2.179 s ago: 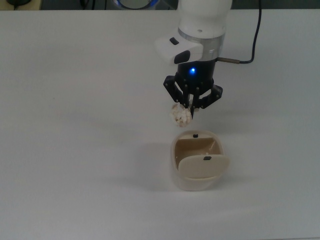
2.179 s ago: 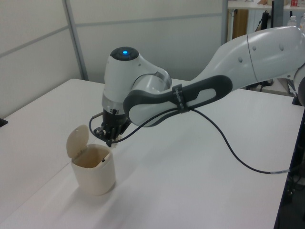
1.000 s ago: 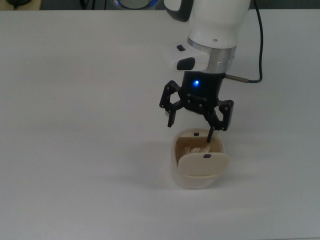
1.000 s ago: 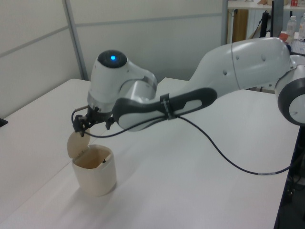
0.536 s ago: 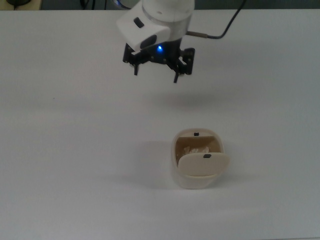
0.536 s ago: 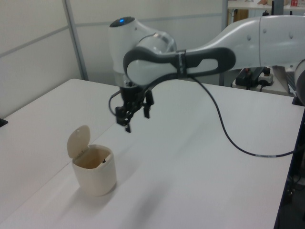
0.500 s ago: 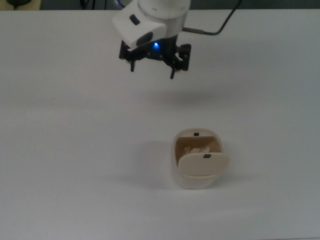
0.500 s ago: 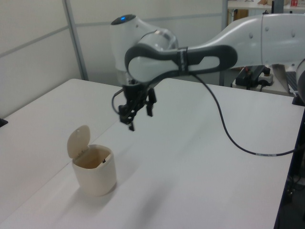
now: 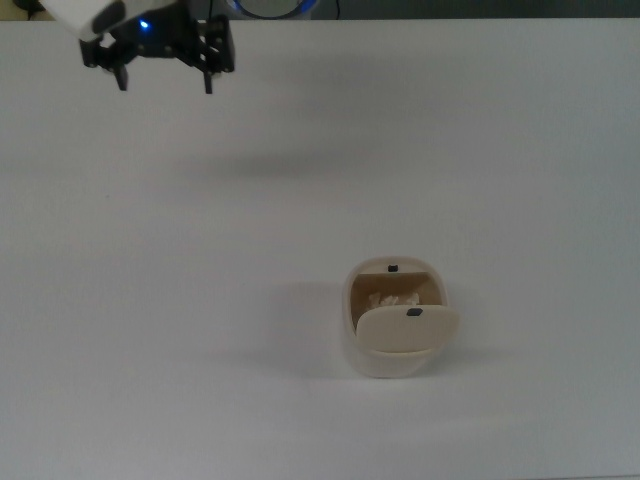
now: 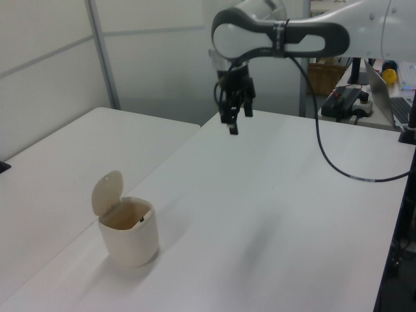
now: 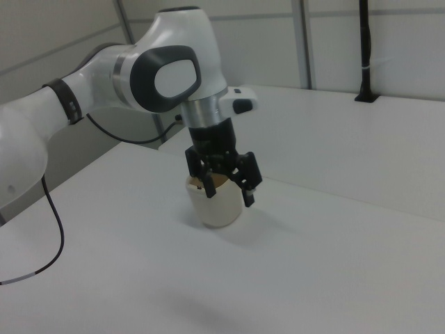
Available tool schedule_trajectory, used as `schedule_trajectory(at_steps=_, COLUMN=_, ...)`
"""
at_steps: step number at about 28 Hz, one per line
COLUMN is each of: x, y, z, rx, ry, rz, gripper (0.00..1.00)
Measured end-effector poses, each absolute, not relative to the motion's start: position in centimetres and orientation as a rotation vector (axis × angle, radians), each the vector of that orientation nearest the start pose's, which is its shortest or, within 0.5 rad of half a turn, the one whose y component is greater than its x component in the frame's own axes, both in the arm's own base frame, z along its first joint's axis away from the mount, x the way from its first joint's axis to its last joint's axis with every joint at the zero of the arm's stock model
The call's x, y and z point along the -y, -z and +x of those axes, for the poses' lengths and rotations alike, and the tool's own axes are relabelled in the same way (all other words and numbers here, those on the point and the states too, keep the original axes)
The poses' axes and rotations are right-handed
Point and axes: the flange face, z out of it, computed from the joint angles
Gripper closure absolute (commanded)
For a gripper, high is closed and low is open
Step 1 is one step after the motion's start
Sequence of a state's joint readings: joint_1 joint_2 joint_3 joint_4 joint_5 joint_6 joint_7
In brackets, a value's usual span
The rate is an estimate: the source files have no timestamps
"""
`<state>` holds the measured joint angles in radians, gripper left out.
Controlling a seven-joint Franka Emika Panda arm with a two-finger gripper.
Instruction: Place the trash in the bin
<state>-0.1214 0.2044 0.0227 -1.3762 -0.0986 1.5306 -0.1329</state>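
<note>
The bin [image 9: 385, 365] stands on the white table right of centre in the top view, its cream flap lid [image 9: 407, 330] tipped open. The trash [image 9: 393, 299], a cream crumpled wad, lies inside it. My gripper [image 9: 165, 86] is open and empty, far off at the top view's upper left. In the left view the gripper [image 10: 237, 120] hangs high above the table, well behind and right of the bin [image 10: 130, 237]; the wad is hidden there. In the right view the gripper [image 11: 228, 198] overlaps the bin [image 11: 217, 212], standing in front of it.
The arm's black cable [image 10: 325, 156] hangs in a loop over the table in the left view. A seam [image 10: 175, 153] splits two table tops. Desk clutter and a laptop [image 10: 390, 97] sit at the left view's far right. A black post [image 11: 365, 49] stands behind the table.
The gripper, still open and empty, has moved further from the bin toward the top view's upper left and risen in the left view. The wad stays in the bin.
</note>
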Motion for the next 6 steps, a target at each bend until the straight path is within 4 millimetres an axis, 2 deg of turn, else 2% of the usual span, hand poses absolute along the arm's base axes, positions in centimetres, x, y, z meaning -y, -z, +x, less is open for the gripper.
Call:
schedule_trajectory(at_steps=2, x=9.1, y=-60.5, z=59.9, rx=0.057, ry=-0.090, rz=-3.227, gripper=0.00)
schedule_trajectory(at_steps=6, x=11.3, y=-62.0, z=58.3, rx=0.060, ry=-0.095, rz=-3.225, gripper=0.00)
